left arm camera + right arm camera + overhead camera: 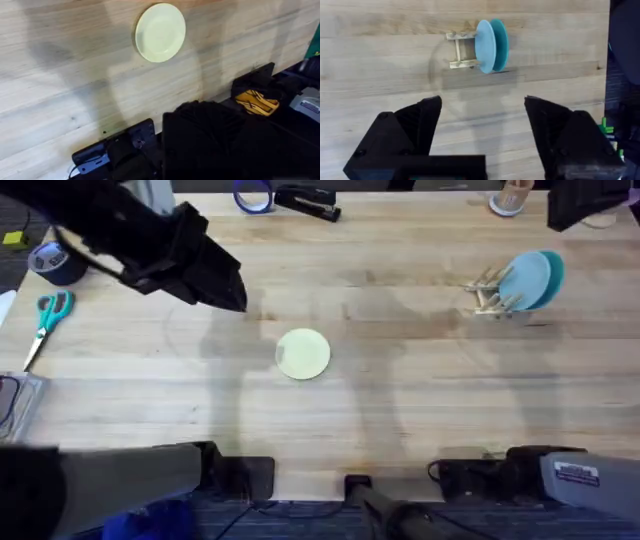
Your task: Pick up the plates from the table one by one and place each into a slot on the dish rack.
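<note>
Overhead looks down on the table (400,400); both wrist views hover high, perhaps tilted, each sharing part of it

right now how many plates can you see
3: a pale yellow plate lies flat mid-table, and two blue plates stand side by side in the dish rack at the far right. None seem hidden.

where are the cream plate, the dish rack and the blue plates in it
cream plate (303,354): overhead view, centre of its flat face.
dish rack (459,50): right wrist view, bare wooden frame beside the plates.
blue plates (485,46): right wrist view, face of the nearer plate standing in the rack.
</note>
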Tool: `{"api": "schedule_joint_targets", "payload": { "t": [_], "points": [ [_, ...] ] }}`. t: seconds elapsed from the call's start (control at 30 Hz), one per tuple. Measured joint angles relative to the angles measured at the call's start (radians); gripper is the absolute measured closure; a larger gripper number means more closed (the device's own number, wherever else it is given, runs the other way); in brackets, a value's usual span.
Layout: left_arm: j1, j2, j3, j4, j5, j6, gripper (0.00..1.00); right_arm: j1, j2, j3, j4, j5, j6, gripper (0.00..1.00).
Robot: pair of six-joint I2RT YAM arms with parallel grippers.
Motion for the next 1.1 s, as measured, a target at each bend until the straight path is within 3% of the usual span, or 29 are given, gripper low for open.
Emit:
{"api": "schedule_joint_targets", "payload": {
  "t": [0.17, 0.23, 0.5, 0.63, 0.9, 1.1],
  "points": [
    [0.000, 0.087, 0.000, -0.002, 0.025, 0.000, 0.960, 0.000, 0.000, 0.000, 0.000, 0.000, 0.000, 0.005],
    [0.000, 0.110, 0.000, -0.003, 0.052, 0.035, 0.959, 0.000, 0.000, 0.000, 0.000, 0.000, 0.000, 0.005],
    [0.006, 0.123, -0.053, 0.021, 0.266, 0.326, 0.959, 0.000, 0.000, 0.000, 0.000, 0.000, 0.000, 0.005],
    [0.048, 0.123, -0.131, 0.075, 0.324, 0.408, 0.958, 0.000, 0.000, 0.000, -0.001, 0.000, 0.000, 0.005],
    [0.181, 0.123, -0.336, 0.150, 0.452, 0.562, 0.959, 0.000, 0.000, 0.000, -0.003, 0.000, 0.000, 0.005],
    [0.180, 0.123, -0.425, 0.241, 0.470, 0.583, 0.959, 0.000, 0.000, 0.000, -0.003, 0.000, -0.011, 0.005]
  ]
}}
